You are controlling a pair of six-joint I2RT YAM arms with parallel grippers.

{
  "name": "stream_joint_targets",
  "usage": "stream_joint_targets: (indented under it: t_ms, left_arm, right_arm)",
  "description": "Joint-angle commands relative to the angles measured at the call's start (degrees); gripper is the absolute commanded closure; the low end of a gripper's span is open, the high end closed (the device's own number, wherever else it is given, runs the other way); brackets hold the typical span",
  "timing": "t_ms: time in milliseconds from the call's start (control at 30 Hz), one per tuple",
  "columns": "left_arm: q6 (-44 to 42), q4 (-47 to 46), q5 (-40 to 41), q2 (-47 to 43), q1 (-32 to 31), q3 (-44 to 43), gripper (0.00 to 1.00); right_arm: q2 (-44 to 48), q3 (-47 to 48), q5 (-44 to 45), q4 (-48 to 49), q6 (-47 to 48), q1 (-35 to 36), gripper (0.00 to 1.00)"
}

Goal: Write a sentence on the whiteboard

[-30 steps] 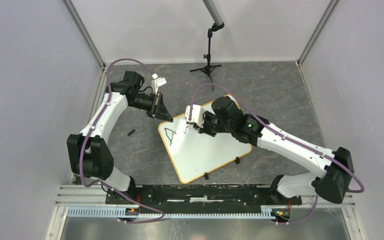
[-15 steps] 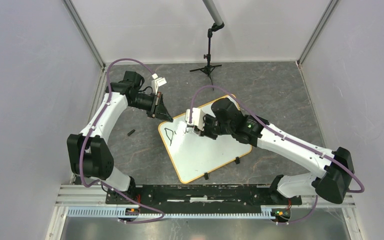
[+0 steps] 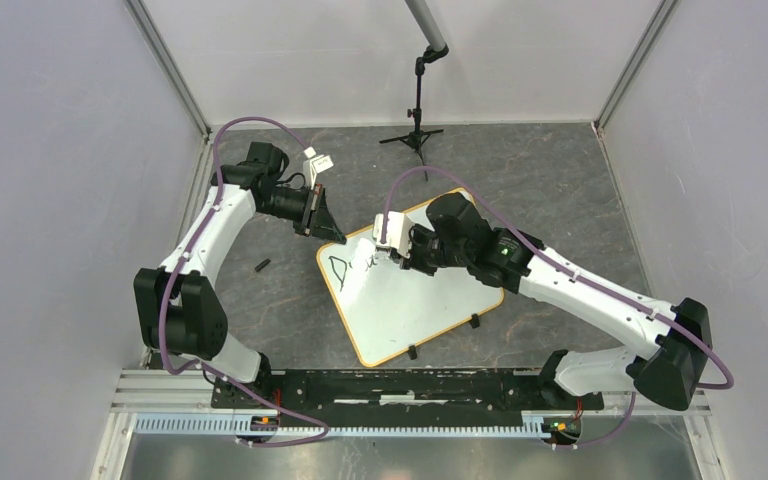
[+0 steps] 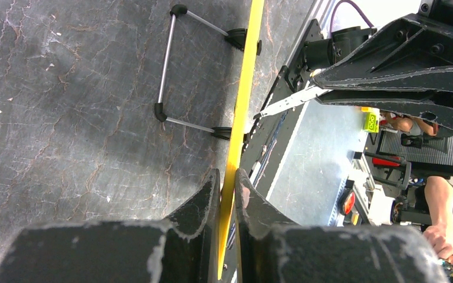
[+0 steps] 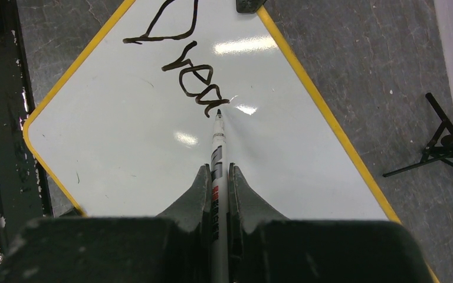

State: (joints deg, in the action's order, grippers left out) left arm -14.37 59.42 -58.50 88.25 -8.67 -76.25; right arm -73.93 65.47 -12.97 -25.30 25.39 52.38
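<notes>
Between the right arm's jaws sits a white marker [image 5: 218, 147], pinched nearly shut around its barrel, with the dark tip pointing away from the wrist and touching the whiteboard [image 5: 124, 147]. The tip rests at the end of the last stroke of the sentence [image 5: 191, 76], which so far shows a large "D" and then small joined letters that read roughly as "rea".

Over at the board's far-left corner, the left arm's jaws are closed to a narrow gap on the yellow rim [image 4: 245, 76]. The rim runs straight between the two fingers, so that arm appears to be steadying the board while the other writes.

From above, the whiteboard [image 3: 420, 300] stands propped at a tilt near the middle of the desk [image 3: 560, 180], turned so its corners point like a diamond. Two small black clips [image 3: 412, 352] sit on its near edge. The lettering sits in the far-left part of the board, and the rest of the white surface is bare.

A small dark object [image 3: 261, 266], too small to identify, lies on the desk left of the board. A black tripod stand [image 3: 417, 135] sits at the far side.

As I judge it, the task is in its early part. The first word is only partly written, and the remaining letters and every later word are not yet done.
</notes>
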Motion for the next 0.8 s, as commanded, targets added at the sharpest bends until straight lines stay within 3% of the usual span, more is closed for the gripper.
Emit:
stream_joint_targets:
  t_ms: [0, 767]
  left_arm:
    - [-1.43, -0.53, 1.72, 0.14, -0.85, -1.28, 0.98]
    - [-1.49, -0.53, 1.88, -0.48, -0.88, -0.87, 0.98]
  right_arm:
    - [0.40, 2.48, 2.04, 2.29, 0.50, -0.17, 1.00]
    - [2.05, -3.89, 2.04, 4.18, -0.40, -0.64, 1.00]
